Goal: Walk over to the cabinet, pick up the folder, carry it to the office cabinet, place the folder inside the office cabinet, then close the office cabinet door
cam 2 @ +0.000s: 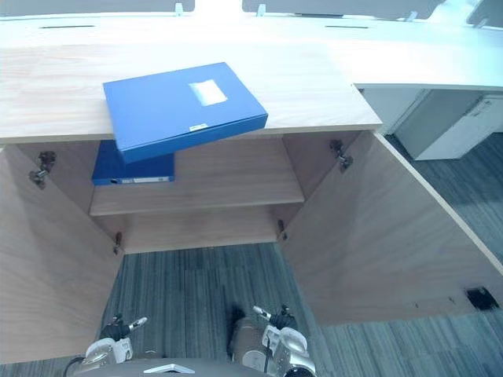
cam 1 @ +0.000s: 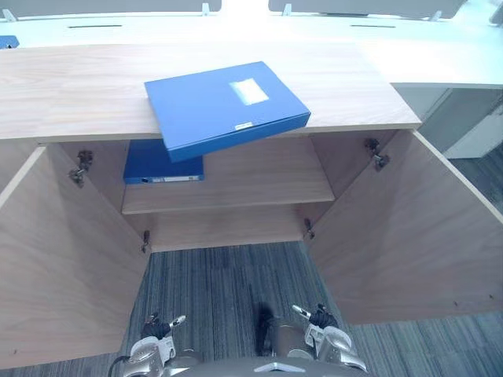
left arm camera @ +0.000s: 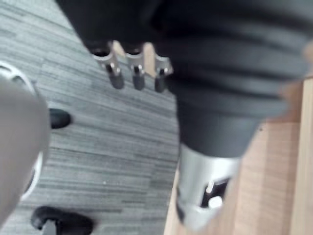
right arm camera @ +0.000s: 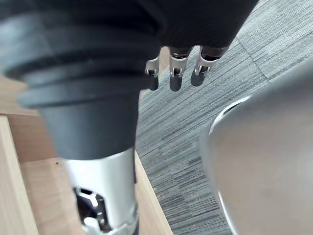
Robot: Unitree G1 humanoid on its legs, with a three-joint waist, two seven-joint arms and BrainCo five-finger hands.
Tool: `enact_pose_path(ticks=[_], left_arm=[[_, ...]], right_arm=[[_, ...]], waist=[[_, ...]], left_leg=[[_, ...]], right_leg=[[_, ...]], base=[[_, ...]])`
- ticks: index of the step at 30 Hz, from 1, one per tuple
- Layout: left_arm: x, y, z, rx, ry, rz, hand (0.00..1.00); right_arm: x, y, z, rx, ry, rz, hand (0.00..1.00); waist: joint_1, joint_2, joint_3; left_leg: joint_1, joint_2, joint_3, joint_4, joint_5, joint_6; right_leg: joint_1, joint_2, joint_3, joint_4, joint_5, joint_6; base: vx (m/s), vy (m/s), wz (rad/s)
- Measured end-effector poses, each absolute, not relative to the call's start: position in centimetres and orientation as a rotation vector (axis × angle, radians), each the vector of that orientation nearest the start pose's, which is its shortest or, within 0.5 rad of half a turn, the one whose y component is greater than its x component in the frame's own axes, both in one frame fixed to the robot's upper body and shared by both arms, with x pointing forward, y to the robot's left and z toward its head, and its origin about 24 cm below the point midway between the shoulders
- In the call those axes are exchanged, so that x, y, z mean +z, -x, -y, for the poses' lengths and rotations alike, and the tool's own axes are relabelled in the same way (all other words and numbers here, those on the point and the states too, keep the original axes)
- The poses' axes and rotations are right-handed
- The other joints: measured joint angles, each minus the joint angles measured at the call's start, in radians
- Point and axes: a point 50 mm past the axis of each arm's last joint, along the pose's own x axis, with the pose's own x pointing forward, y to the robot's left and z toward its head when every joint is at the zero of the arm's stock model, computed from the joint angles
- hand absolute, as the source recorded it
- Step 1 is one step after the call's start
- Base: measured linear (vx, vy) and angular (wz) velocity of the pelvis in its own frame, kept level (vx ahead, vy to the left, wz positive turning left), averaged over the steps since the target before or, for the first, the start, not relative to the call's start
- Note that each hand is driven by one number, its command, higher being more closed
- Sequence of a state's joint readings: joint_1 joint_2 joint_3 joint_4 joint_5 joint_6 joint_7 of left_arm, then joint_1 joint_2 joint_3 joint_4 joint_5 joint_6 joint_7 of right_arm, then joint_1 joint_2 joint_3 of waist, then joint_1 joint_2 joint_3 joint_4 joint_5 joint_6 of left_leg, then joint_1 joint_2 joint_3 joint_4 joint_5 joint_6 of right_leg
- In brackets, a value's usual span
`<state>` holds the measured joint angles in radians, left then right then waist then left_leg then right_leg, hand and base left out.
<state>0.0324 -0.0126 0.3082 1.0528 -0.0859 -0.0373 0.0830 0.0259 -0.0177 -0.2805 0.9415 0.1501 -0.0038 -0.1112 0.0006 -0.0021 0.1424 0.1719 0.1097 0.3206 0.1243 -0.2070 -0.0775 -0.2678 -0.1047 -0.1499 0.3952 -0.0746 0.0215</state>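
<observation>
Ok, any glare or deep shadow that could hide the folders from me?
Left eye view: glare washes out the white desk behind the cabinet top, yet the blue folder on it is evenly lit. Right eye view: the second folder on the shelf lies in shade, but distinct. Wrist views: left hand and right hand hang open over glare-free carpet.

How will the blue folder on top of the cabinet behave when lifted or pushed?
The blue folder looks boxy, so probably stiff. Its smooth cover may slide on the cabinet top. One corner overhangs the front edge, so it might tip off.
</observation>
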Motion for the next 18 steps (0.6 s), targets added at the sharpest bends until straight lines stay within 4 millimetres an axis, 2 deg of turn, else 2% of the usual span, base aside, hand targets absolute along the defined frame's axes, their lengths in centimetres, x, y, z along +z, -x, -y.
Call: enact_pose_path(ticks=[2,3,5,6,7,8,11,12,13,14,16,18], left_arm=[[-16.2,-10.4,-17.4,0.409,0.246,-1.055,0.00],[-16.2,-10.4,-17.2,0.411,0.254,-1.055,0.00],[-16.0,-10.8,-17.6,0.418,0.252,-1.034,0.00],[-15.7,-11.2,-17.8,0.430,0.257,-1.009,0.00],[-15.5,-11.6,-17.9,0.431,0.257,-0.989,0.00],[-15.6,-11.5,-17.9,0.433,0.258,-0.991,0.00],[-15.5,-11.9,-17.9,0.429,0.257,-0.982,0.00],[-15.4,-11.9,-17.9,0.429,0.257,-0.982,0.00],[-15.5,-11.9,-17.8,0.427,0.260,-0.985,0.00],[-15.5,-11.9,-17.8,0.426,0.260,-0.984,0.00],[-15.3,-12.1,-18.7,0.436,0.236,-0.974,0.00],[-15.3,-12.0,-19.3,0.441,0.222,-0.977,0.00]], right_arm=[[-14.7,-12.4,21.6,-0.481,-0.176,-0.963,0.00],[-14.7,-12.3,21.8,-0.490,-0.175,-0.964,0.00],[-14.8,-12.0,21.5,-0.481,-0.174,-0.974,0.00],[-14.9,-11.8,21.4,-0.473,-0.167,-0.982,0.00],[-14.9,-11.7,21.3,-0.472,-0.169,-0.984,0.00],[-15.0,-11.6,21.3,-0.475,-0.172,-0.987,0.00],[-15.0,-11.5,21.3,-0.484,-0.188,-0.993,0.00],[-15.0,-11.4,21.3,-0.486,-0.190,-0.995,0.00],[-15.0,-11.3,21.3,-0.489,-0.190,-0.995,0.00],[-15.1,-11.3,21.1,-0.488,-0.196,-0.998,0.00],[-15.5,-10.8,19.7,-0.477,-0.231,-1.019,0.00],[-15.7,-10.3,19.2,-0.479,-0.247,-1.034,0.00]], waist=[[-0.004,0.051,-0.015],[-0.006,0.059,-0.015],[-0.018,0.047,-0.008],[-0.005,0.045,-0.008],[0.005,0.044,-0.008],[0.012,0.043,-0.009],[0.015,0.039,-0.010],[0.018,0.038,-0.010],[0.017,0.042,-0.012],[0.017,0.032,-0.009],[0.014,-0.022,-0.025],[0.014,-0.038,-0.033]], left_leg=[[0.017,0.035,-0.024,0.000,-0.001,-0.008],[0.016,0.053,-0.030,0.034,0.000,-0.009],[-0.077,0.103,-0.071,0.287,-0.004,-0.014],[-0.175,0.156,-0.082,0.518,-0.015,-0.025],[-0.239,0.190,-0.070,0.648,-0.026,-0.023],[-0.265,0.196,-0.055,0.660,-0.033,-0.013],[-0.301,0.175,-0.012,0.517,-0.038,-0.007],[-0.297,0.151,-0.015,0.405,-0.024,-0.005],[-0.284,0.129,-0.019,0.275,0.058,0.005],[-0.272,0.122,-0.016,0.257,0.047,0.010],[-0.235,0.076,0.006,0.197,0.061,0.017],[-0.211,0.054,0.023,0.164,0.065,0.023]], right_leg=[[0.020,0.021,-0.044,0.018,-0.063,-0.014],[0.045,0.027,-0.061,0.017,-0.082,-0.021],[0.124,0.030,-0.096,-0.005,-0.117,-0.025],[0.172,0.044,-0.109,-0.030,-0.128,-0.033],[0.204,0.056,-0.115,-0.043,-0.134,-0.038],[0.225,0.060,-0.116,-0.055,-0.135,-0.038],[0.267,0.060,-0.100,-0.090,-0.134,-0.034],[0.273,0.059,-0.086,-0.092,-0.135,-0.026],[0.275,0.063,-0.073,-0.090,-0.141,-0.012],[0.277,0.061,-0.061,-0.086,-0.145,-0.004],[0.292,0.030,-0.041,-0.122,-0.134,0.024],[0.313,0.017,-0.028,-0.155,-0.120,0.037]], base=[[0.38,-0.259,0.39],[0.29,-0.230,0.57],[0.23,-0.244,0.59],[0.25,-0.212,0.19],[0.21,-0.113,-0.03],[0.21,-0.049,-0.22],[0.20,0.024,-0.23],[0.24,0.127,-0.38],[0.20,0.144,-0.37],[0.20,0.145,-0.19],[0.16,0.129,-0.07],[0.14,0.125,-0.14]])
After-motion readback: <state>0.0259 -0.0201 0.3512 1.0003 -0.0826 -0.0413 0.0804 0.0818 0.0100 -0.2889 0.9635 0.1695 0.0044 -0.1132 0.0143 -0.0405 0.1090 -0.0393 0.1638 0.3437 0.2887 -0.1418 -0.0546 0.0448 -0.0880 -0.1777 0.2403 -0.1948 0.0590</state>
